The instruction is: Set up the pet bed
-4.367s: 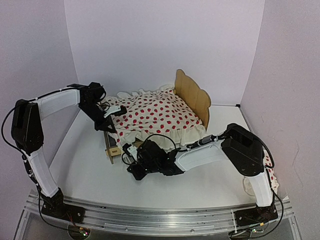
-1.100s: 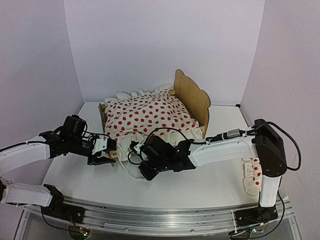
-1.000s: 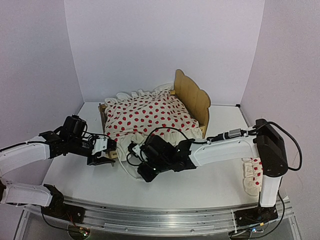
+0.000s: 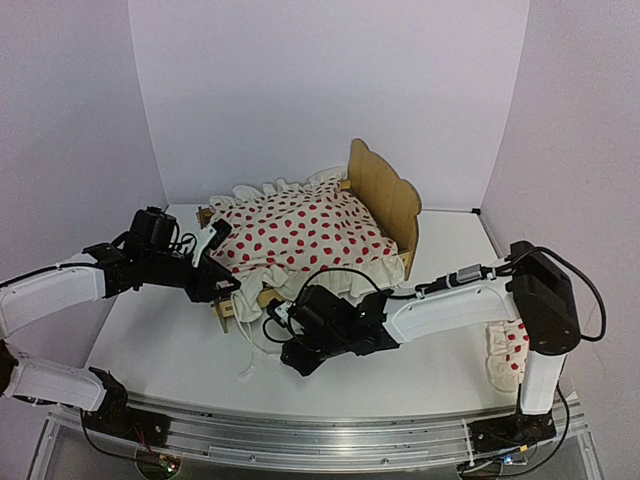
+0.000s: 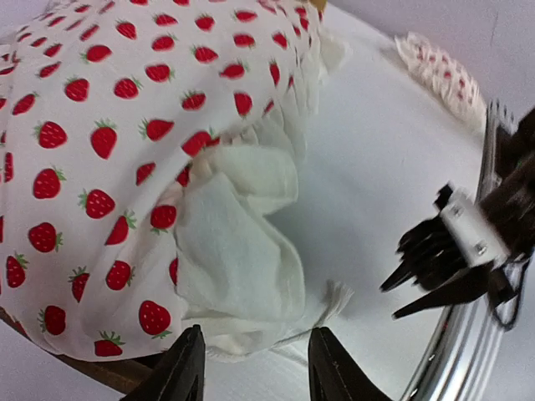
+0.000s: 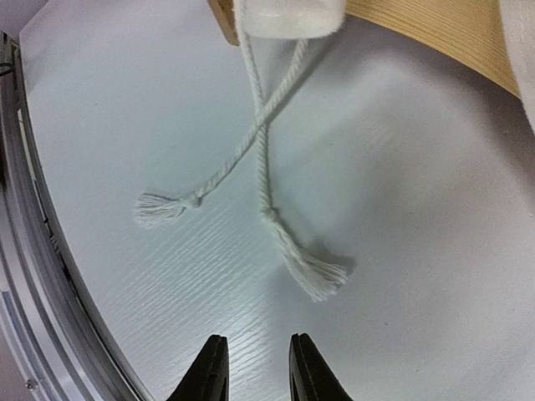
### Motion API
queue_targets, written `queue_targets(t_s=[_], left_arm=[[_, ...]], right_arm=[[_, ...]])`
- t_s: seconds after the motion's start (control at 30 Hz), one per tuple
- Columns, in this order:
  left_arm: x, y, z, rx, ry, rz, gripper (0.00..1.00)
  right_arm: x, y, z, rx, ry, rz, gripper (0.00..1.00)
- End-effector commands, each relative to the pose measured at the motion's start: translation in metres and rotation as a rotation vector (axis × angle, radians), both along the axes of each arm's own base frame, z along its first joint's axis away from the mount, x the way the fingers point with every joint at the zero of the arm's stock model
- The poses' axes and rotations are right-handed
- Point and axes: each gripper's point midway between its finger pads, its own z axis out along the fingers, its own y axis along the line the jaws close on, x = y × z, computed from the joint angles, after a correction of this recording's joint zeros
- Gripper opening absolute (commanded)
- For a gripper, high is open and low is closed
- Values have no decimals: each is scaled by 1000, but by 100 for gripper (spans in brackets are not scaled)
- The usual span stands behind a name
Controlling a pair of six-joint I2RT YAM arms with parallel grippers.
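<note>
Left fingers apart, empty, at the duvet; right fingers slightly apart, empty, near 2 cords.

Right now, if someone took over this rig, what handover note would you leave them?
Left hand: open, empty, by the pet bed's footboard corner.
Right hand: open, empty, low over the table before the bed.
Duvet is spread over the bed; its cords trail onto the table.
Pillow lies on the table beside the right arm.
To do: probably tidy the duvet edge and put the pillow on the bed.

Bright even light, soft shadows.
</note>
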Motion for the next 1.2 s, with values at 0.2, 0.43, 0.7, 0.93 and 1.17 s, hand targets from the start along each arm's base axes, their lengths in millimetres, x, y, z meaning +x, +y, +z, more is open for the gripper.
queue_targets(t_s=[0.2,0.43,0.7,0.93,1.17], left_arm=[[-26,-9,-49,-353,402,299,36],[-24,1,-84,-307,363,416,31],[-18,3,-108,-329,413,491,31],[-13,5,-123,-311,423,525,26],[0,4,-125,-321,370,547,26]], right_arm=[[25,9,26,102,-225,50,33],[20,20,6,90,-208,124,43],[23,18,-23,32,-200,158,48],[25,16,-37,17,-175,158,49],[26,15,-45,10,-152,158,48]])
